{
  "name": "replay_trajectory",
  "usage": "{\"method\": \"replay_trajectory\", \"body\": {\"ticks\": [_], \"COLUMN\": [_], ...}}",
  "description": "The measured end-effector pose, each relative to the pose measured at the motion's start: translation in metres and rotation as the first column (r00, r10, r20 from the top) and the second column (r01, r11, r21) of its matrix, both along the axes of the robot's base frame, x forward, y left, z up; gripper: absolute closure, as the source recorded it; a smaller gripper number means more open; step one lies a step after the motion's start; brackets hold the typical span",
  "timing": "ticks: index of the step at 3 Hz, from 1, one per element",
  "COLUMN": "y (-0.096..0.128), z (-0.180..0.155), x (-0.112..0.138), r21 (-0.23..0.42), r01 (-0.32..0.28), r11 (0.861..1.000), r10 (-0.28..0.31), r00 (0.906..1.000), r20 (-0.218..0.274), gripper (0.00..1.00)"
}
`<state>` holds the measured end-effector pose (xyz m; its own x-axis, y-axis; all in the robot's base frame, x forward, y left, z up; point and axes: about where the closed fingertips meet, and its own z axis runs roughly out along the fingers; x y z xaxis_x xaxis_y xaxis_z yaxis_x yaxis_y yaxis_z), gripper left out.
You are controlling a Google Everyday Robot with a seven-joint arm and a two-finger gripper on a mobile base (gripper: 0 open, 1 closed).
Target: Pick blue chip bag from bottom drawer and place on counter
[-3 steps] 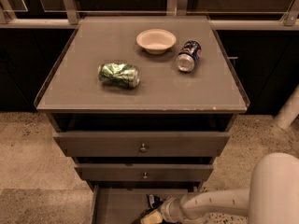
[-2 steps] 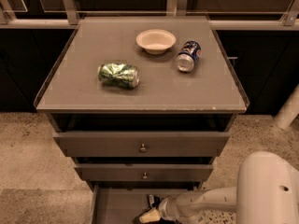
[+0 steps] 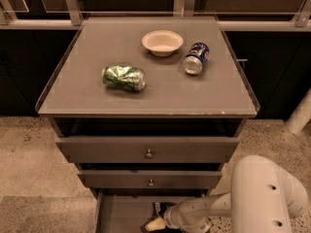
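Note:
The bottom drawer (image 3: 119, 215) stands open at the lower edge of the camera view, below the two knobbed drawers. My gripper (image 3: 156, 221) reaches down into it from the right, near the drawer's middle, on a white arm (image 3: 265, 198). A small dark shape (image 3: 159, 208) lies just behind the gripper; I cannot tell whether it is the blue chip bag. The counter (image 3: 87, 91) is the flat grey top above the drawers.
On the counter lie a crushed green can (image 3: 124, 77), a cream bowl (image 3: 162, 41) and a blue soda can (image 3: 196, 58) on its side. The upper drawer (image 3: 148, 149) and middle drawer (image 3: 150, 179) are slightly pulled out. A white post (image 3: 301, 113) stands at the right.
The white arm's elbow has swung left and further into view. The gripper has stayed in the bottom drawer, shifting slightly left.

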<state>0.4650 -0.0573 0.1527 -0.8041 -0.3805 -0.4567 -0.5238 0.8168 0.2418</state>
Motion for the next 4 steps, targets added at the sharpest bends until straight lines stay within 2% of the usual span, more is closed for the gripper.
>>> {"method": "replay_trajectory", "body": {"ticks": [1, 4], "y": [0.0001, 0.0002], "z": [-0.0007, -0.0007], "x": [-0.0001, -0.0002], "r21": [-0.001, -0.001], "r01": [0.0, 0.0], "r11": [1.0, 1.0], "r10": [0.0, 0.0], "r00": [1.0, 1.0], "r20": [-0.001, -0.001], "gripper": [0.18, 0.88]}}
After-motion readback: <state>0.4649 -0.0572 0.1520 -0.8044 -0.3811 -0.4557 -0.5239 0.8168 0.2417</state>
